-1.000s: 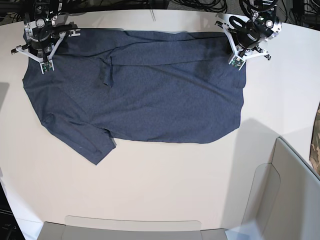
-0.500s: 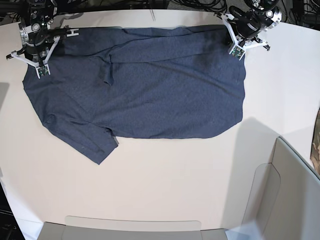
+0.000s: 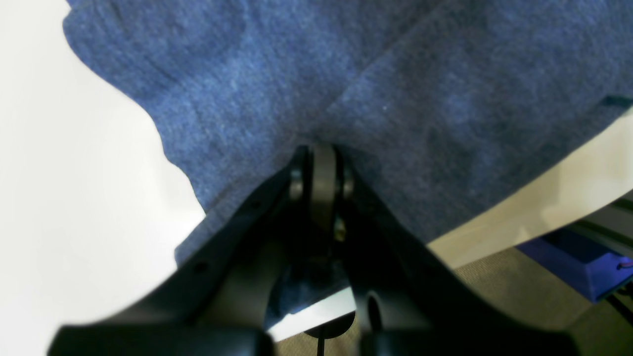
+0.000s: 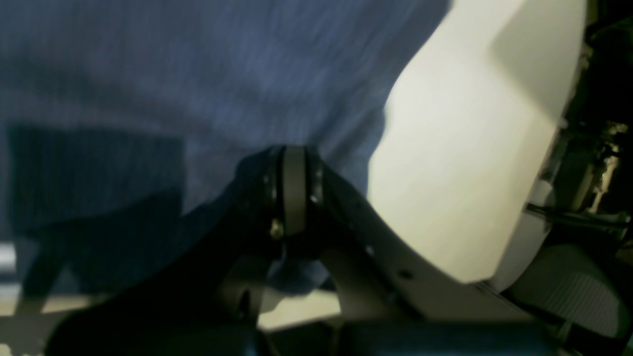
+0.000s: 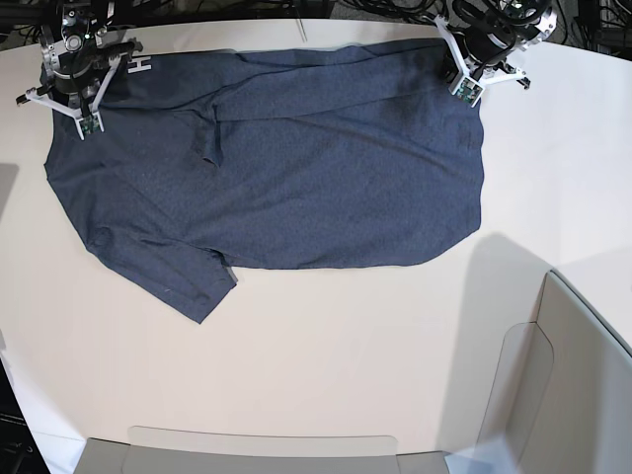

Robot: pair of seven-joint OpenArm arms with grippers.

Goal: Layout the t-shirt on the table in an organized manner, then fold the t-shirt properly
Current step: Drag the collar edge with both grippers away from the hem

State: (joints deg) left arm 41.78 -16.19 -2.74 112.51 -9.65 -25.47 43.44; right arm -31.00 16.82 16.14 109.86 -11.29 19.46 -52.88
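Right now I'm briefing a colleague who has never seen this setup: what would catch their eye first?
The dark blue-grey t-shirt dominates, spread wide across the far half of the off-white table, one sleeve jutting toward the near left. At its far corners, the left gripper and right gripper are each shut on the cloth. A white letter H peeks out at the far left edge.

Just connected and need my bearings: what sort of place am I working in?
Probably a robotics lab bench: a t-shirt spread on a bare off-white table, cable bundles behind it, pale grey bin-like panels at the near edge.
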